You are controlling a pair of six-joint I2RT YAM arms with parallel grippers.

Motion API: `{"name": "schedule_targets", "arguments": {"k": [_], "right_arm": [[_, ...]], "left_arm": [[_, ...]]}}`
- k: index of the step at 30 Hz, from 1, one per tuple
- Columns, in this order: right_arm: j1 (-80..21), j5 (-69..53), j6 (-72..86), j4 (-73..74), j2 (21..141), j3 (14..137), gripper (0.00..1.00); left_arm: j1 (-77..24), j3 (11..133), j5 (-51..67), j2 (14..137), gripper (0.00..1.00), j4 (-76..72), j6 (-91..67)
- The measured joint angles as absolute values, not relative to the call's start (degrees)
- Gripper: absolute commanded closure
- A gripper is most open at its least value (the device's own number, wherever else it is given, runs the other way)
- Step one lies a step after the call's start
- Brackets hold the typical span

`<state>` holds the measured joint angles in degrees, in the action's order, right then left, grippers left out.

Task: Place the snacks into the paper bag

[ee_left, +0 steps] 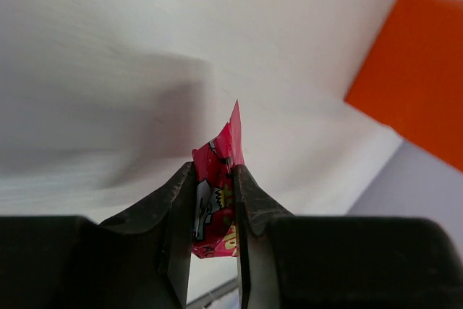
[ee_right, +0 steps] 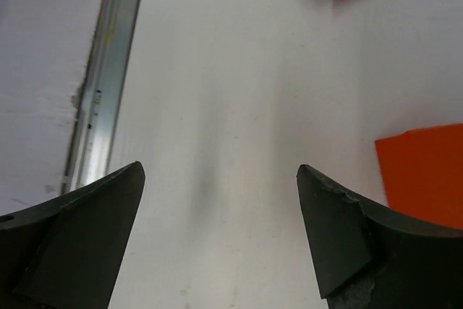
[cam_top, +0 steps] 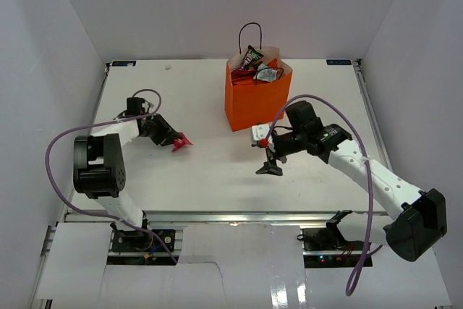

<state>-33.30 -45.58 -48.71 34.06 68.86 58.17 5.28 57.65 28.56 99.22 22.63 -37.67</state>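
Top external: left pincer [cam_top: 176,140] sits over the left half of the bench [cam_top: 181,92], clamped on a pink packet [cam_top: 181,142]. The packet sticks out past the tips toward the bench middle. Can't tell from this view whether it touches the surface.

Left wrist: grip confirmed. Both fingers [ee_left: 181,200] pinch the packet flat between them. Its pointed corner stands up above the tips, and some white and yellow print shows in the gap. An orange slice of the bag shows upper right, well apart from the packet.

The paper bag [cam_top: 257,103] stands upright at far centre of the bench with its mouth open. One black loop handle [cam_top: 250,34] stands up at the back. Several snacks [cam_top: 257,70] are inside, up to the rim: dark wrappers, a silver one, something red. Can't separate them further.

The right pincer [cam_top: 270,167] is on the near side of the bag, pointing down at bare bench, clear of the bag.

Right wrist: jaws spread wide with nothing between them, only white bench below. A corner of the bag shows at the right edge and the pink packet at the top edge.
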Motion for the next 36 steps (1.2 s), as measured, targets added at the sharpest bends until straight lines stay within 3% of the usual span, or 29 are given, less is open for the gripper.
{"name": "schedule_targets", "arguments": {"k": [2,3,11,24,36], "right_arm": [[-37.7,-40.6,-52.5,30.3,69.3,57.5,0.02],[-39.7,-38.1,-54.4,27.8,69.4,56.5,0.10],[-57.1,-25.0,-68.0,2.0,71.6,41.5,0.09],[-60.1,-23.4,-84.7,-1.9,80.4,45.6,0.00],[-60.1,-20.1,-92.2,0.0,85.4,45.9,0.27]], "left_arm": [[0.7,55.5,31.2,97.6,0.73,21.8,-39.4],[-1.6,54.5,32.5,97.0,0.73,21.1,-40.5],[-10.9,48.3,40.2,95.2,0.73,18.0,-48.7],[-18.3,48.3,45.1,95.0,0.73,16.7,-53.7],[-21.5,48.2,47.3,94.1,0.72,17.7,-54.0]]}}
